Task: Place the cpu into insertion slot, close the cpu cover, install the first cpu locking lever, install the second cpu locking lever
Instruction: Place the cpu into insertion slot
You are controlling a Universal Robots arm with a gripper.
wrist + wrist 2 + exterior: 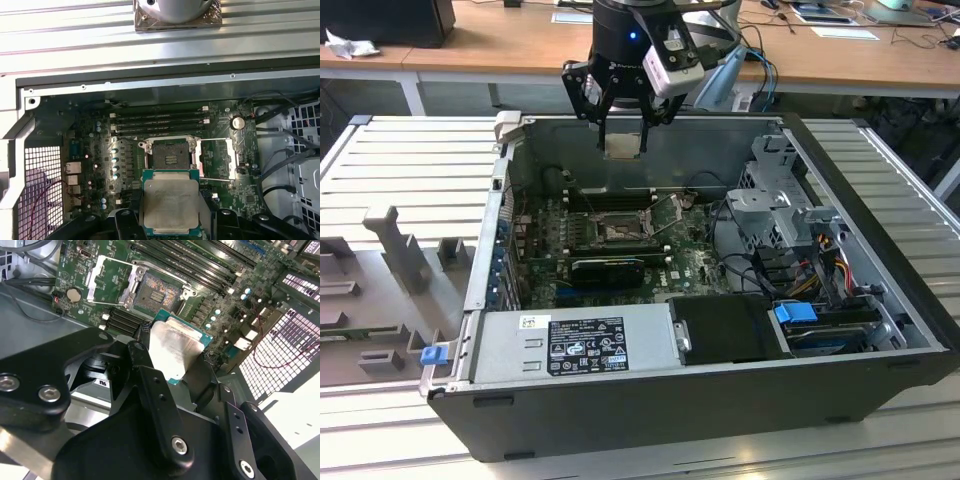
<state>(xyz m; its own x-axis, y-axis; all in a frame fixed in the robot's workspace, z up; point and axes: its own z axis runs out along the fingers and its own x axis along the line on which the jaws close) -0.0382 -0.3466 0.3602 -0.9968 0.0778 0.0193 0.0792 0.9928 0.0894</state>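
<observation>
An open computer case (720, 400) lies on its side on a ribbed metal table (410, 160). Reading the exterior view as a dial centred on the case, wooden desks (500, 40) run along 12 o'clock and a grey fixture (390, 260) rests on the table at 9 o'clock. Inside the case, the power supply (575, 345) sits at 7 o'clock, a drive cage (780, 200) at 2 o'clock, and the green board (690, 260) covers the floor around the middle. The slot (617, 232) lies on that board just toward 10 o'clock of centre, with a black card (608, 268) close at its 6 o'clock side. The arm comes down from 12 o'clock, and the gripper (623, 135) hangs pointing downward above the inside of the case. Its fingers (155, 405) are closed on the cpu (623, 145), pinching two opposite edges, so the chip is held in the air, well above the board and apart from the slot. In both wrist views the cpu (170, 202) shows its silvery top between the black fingers, and the slot (171, 153) is bare, its dark square uncovered. The cover (217, 157) is swung open, lying beside the slot on the side toward the coin battery (238, 122). The memory slots (157, 122) run along another side of the slot.
</observation>
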